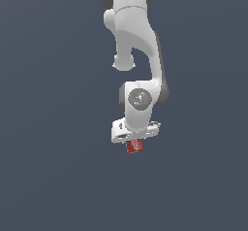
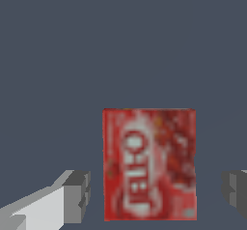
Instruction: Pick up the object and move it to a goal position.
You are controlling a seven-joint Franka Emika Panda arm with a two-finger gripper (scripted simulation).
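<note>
The object is a small red box with whitish print. In the exterior view it (image 1: 134,146) shows just below the white hand of my gripper (image 1: 133,139), near the middle of the picture. In the wrist view the box (image 2: 149,164) stands between my two grey fingertips (image 2: 77,195). A narrow gap of grey ground shows on each side of it, so the pads do not touch it. My gripper (image 2: 155,191) is open around the box. The fingers themselves are hard to make out in the exterior view.
A plain dark grey surface (image 1: 58,128) fills both views. No other objects, containers or edges show.
</note>
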